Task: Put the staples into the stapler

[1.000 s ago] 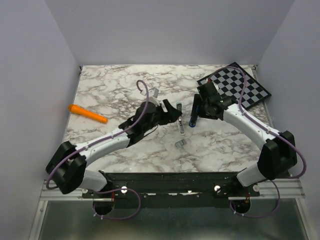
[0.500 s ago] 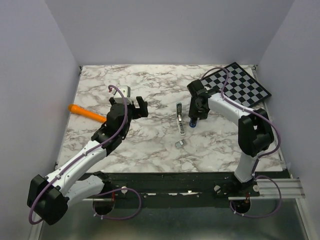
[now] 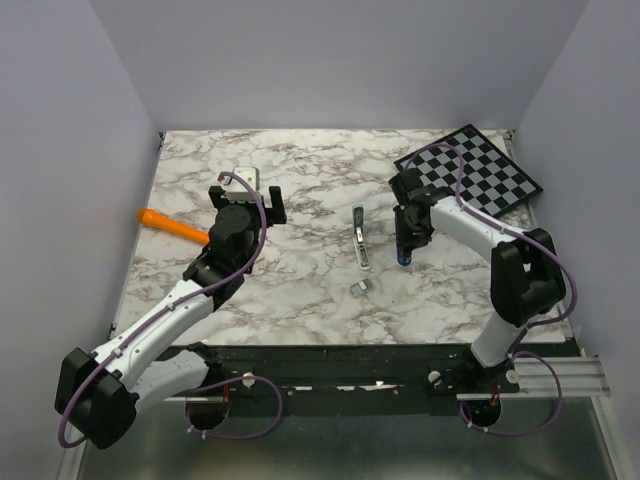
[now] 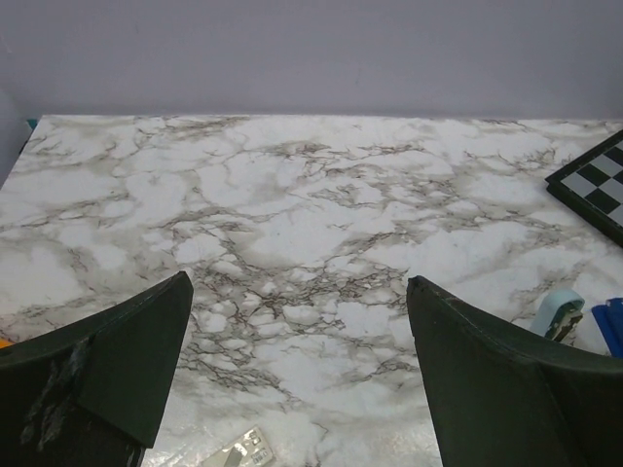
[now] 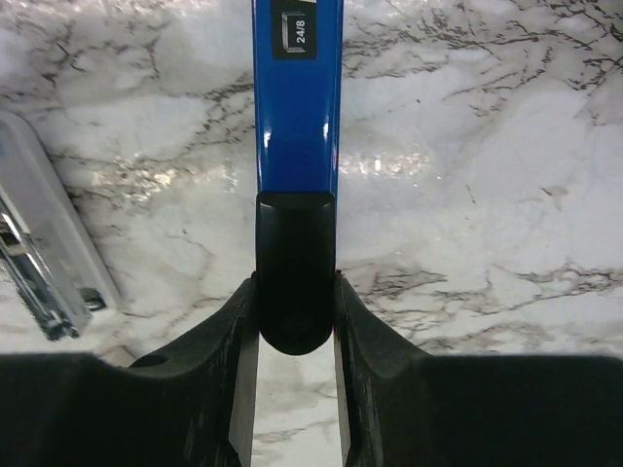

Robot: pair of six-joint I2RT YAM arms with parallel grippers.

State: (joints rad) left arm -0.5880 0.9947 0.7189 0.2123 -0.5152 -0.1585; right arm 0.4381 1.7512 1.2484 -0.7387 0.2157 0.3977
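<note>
The right claw [image 5: 295, 292] is clamped on the black-tipped end of a dark blue stapler [image 5: 297, 97], which carries a small black label [image 5: 293, 29] reading "24/8". Just left of it a second, pale stapler lies open on the marble table [image 3: 300, 160]. The staples [image 3: 361, 287] sit nearer the front edge. The left claw [image 3: 247, 200] hangs with its fingers wide apart over bare marble left of centre. An orange stick [image 3: 175, 227] lies further left. A checkerboard [image 3: 480, 175] fills the far right corner.

Robot lab booth: plain walls [image 3: 330, 60], checkerboard [image 3: 500, 180], marble-patterned table [image 3: 300, 170].
</note>
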